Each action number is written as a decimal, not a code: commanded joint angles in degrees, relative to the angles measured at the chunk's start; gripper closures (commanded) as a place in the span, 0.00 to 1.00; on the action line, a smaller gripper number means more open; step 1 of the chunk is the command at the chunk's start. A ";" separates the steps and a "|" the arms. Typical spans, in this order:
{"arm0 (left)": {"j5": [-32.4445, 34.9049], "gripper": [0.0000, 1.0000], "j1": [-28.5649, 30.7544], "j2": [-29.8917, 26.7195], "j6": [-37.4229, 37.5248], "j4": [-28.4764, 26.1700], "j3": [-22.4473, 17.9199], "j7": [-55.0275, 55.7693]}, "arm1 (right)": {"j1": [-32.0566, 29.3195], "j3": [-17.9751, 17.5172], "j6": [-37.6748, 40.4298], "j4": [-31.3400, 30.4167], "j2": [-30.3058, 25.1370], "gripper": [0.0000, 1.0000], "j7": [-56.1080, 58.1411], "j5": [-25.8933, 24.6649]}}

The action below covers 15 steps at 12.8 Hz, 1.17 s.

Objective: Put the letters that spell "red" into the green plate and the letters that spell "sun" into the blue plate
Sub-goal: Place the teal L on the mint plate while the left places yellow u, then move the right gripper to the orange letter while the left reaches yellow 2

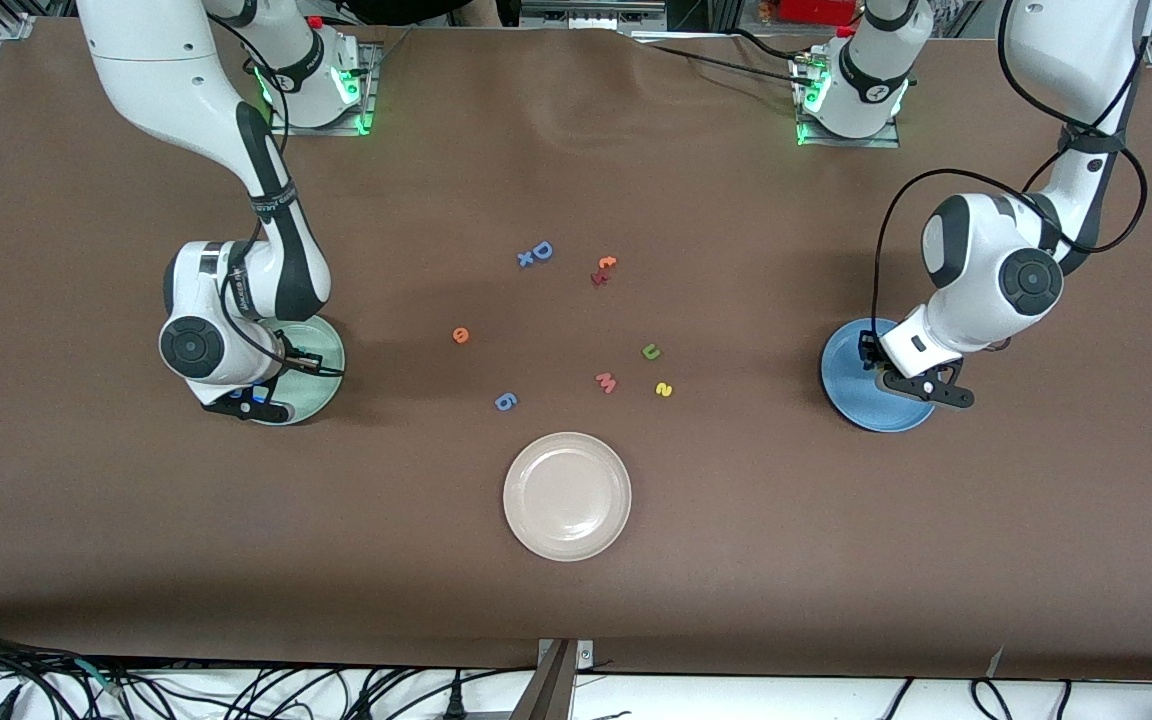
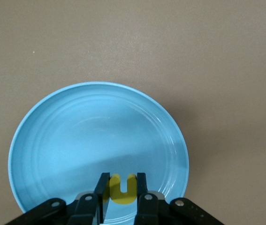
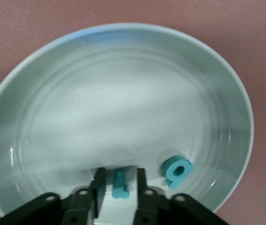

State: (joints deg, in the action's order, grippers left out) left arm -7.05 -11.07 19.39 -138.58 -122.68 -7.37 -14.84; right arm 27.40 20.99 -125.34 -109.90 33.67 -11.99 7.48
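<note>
Right gripper (image 3: 118, 180) low over the green plate (image 1: 328, 345); its fingers stand slightly apart with the teal "r" (image 3: 120, 183) loose between them, released, lying in the plate. Teal "d" (image 3: 177, 171) lies in the same plate just beside.

Left gripper (image 2: 122, 187) low over the blue plate (image 1: 851, 375); the yellow "n" (image 2: 122, 189) sits between its fingers, which flank it closely; cannot tell whether gripped or let go.

Still on the table: orange "e" (image 1: 461, 335), green "u" (image 1: 651, 351), yellow "s" (image 1: 664, 389). Clutter among them: pink M (image 1: 606, 382), periwinkle 6 (image 1: 505, 402), blue D (image 1: 537, 253), red-orange pair (image 1: 603, 270). White plate (image 1: 567, 496) nearest the front camera.
</note>
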 commanded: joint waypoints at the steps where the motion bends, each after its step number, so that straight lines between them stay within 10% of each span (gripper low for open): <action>1: 0.64 0.01 1.39 0.74 0.95 1.39 0.42 -0.27 | 0.28 0.20 2.80 0.12 -3.24 0.18 0.57 1.13; 7: 0.46 0.00 0.70 0.74 0.86 1.48 0.77 0.86 | 4.13 -0.16 14.33 6.44 -8.44 0.19 -11.62 1.13; 15: -3.23 0.00 -7.47 1.97 0.60 6.83 2.97 2.10 | 17.06 -0.16 4.69 6.89 -3.18 0.18 -30.10 6.84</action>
State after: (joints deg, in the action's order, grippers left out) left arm -8.40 -16.94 20.34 -138.60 -118.52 -4.89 -12.82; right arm 42.40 20.20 -118.36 -103.64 28.18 -39.51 13.22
